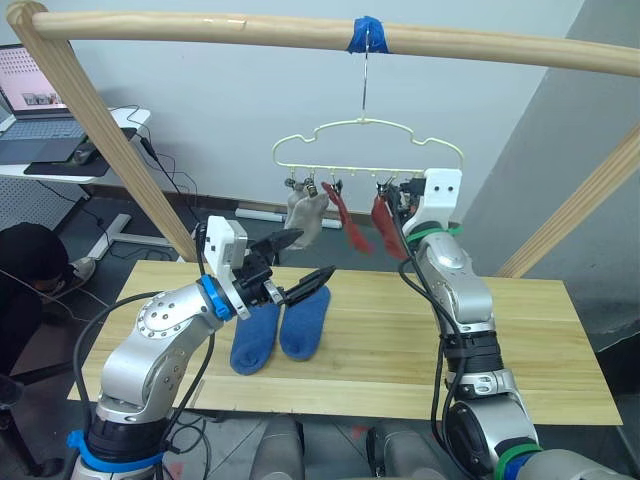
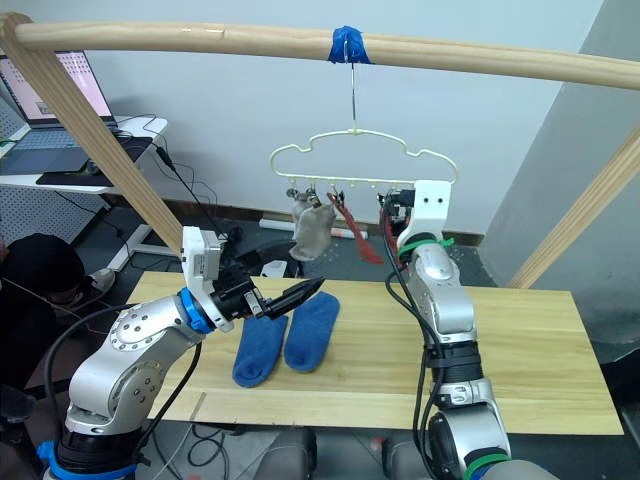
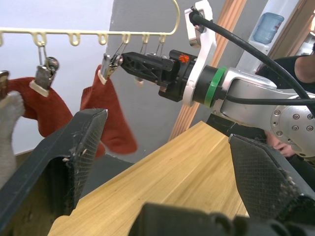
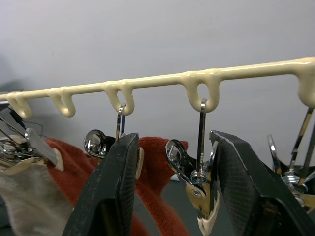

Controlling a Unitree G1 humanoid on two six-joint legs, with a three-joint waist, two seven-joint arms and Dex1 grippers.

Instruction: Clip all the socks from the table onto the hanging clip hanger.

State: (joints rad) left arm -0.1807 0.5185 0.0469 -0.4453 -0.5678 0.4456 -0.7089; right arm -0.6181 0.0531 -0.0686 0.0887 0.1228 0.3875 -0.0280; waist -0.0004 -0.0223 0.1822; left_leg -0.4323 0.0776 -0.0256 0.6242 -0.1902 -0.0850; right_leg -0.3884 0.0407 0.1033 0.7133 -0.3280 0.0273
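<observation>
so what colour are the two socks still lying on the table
Blue: both socks lie side by side on the table, clearest in the right eye view.

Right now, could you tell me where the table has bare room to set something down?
The table is bare between the right arm and its right end, and along its near edge. The left part is crowded: two blue socks lie there under the left gripper.

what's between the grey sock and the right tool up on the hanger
Two red socks hang clipped between the grey sock and the right tool on the clip hanger, in the left eye view.
</observation>
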